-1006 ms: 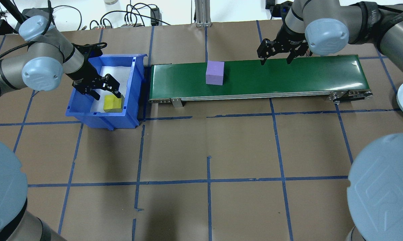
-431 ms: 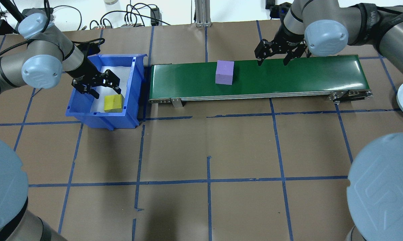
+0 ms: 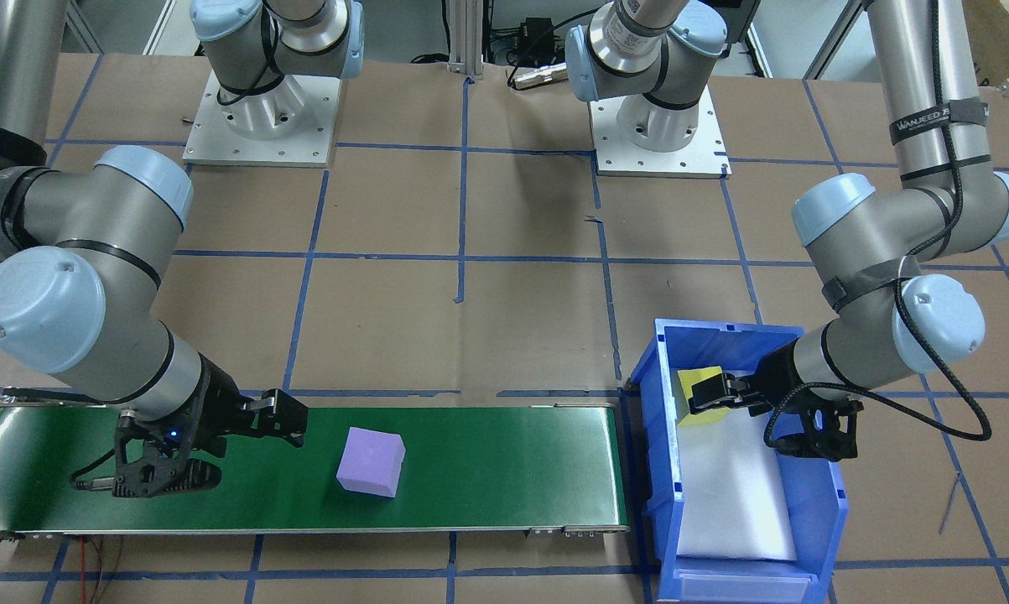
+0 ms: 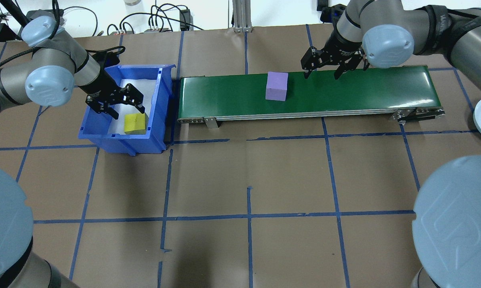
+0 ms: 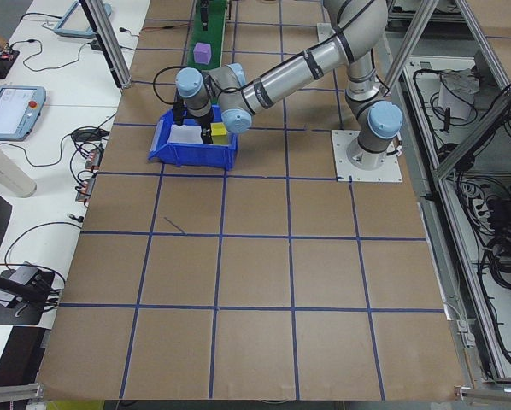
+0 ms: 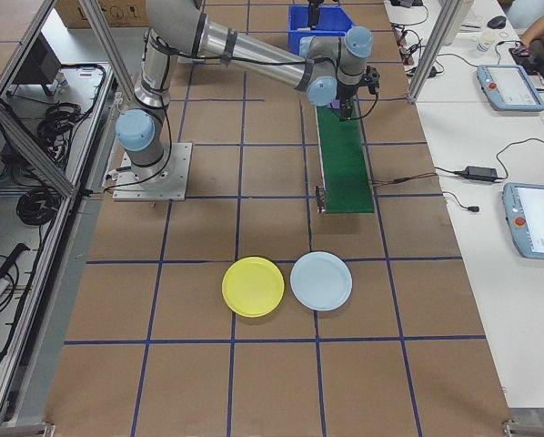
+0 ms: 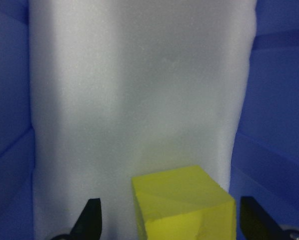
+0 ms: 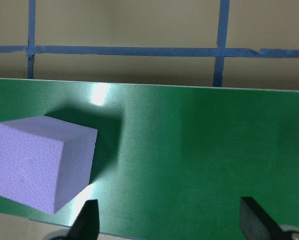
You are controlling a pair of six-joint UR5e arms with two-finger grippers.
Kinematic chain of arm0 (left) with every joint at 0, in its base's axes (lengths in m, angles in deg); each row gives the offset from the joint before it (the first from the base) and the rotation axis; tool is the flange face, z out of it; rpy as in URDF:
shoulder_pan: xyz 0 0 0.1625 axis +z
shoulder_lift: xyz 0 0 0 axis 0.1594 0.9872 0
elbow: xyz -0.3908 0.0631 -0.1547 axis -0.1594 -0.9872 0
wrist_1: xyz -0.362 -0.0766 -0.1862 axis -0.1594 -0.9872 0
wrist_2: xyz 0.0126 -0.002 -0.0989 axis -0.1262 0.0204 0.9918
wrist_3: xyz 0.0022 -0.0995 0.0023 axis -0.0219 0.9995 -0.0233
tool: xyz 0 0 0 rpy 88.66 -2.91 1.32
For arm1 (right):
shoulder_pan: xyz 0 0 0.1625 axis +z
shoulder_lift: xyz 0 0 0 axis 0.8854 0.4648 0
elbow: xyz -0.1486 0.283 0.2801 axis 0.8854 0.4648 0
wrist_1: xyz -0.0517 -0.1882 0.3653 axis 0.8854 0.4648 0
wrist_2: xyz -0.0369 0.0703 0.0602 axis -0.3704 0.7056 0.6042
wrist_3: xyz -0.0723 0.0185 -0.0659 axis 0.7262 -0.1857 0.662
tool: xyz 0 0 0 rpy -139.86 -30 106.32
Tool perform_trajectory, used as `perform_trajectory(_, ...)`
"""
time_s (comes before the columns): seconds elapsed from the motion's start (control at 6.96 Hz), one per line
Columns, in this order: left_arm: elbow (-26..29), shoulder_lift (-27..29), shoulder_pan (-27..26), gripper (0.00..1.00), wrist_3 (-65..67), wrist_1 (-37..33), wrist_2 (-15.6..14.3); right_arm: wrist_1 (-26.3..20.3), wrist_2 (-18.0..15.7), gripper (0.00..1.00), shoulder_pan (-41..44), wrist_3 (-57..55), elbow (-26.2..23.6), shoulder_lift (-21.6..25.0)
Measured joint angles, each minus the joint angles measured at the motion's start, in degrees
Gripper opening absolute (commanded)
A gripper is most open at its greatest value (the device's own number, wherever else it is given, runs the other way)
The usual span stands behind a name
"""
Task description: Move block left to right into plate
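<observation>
Brown paper gridded with blue tape covers the counter (image 4: 240, 180), and a green conveyor belt (image 4: 344, 94) runs across its far side; we take that belt as our landmark. On it sits the purple block (image 4: 276, 86), roughly midway along, upright and free of any grip. Just past the block, over the belt's far edge, hangs the right end effector (image 4: 321, 72), fingers spread apart and empty (its wrist camera sees the block low at the left and both fingertips wide). Off the belt's other end, touching it or nearly so, stands the blue bin (image 4: 104, 134). Inside, on white foam padding, the yellow block (image 4: 135, 123) rests in the near corner, and the left end effector (image 4: 120, 106) hovers right above it, fingers parted, gripping nothing. Well beyond the belt's right end, out on the paper, lies the yellow plate (image 6: 253, 286) beside a pale blue plate (image 6: 321, 281).
</observation>
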Motion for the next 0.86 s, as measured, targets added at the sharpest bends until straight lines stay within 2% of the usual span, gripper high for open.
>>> perform_trajectory(0.72, -2.12, 0.46, -0.13, 0.94, -0.61, -0.54, 1.66, 1.33, 0.24, 1.00, 0.00, -5.48, 0.81, -1.75)
perform_trajectory(0.86, -2.72, 0.65, -0.15, 0.84, -1.01, -0.48, 1.68, 1.37, 0.20, 1.00, 0.00, -6.49, 0.88, -1.86)
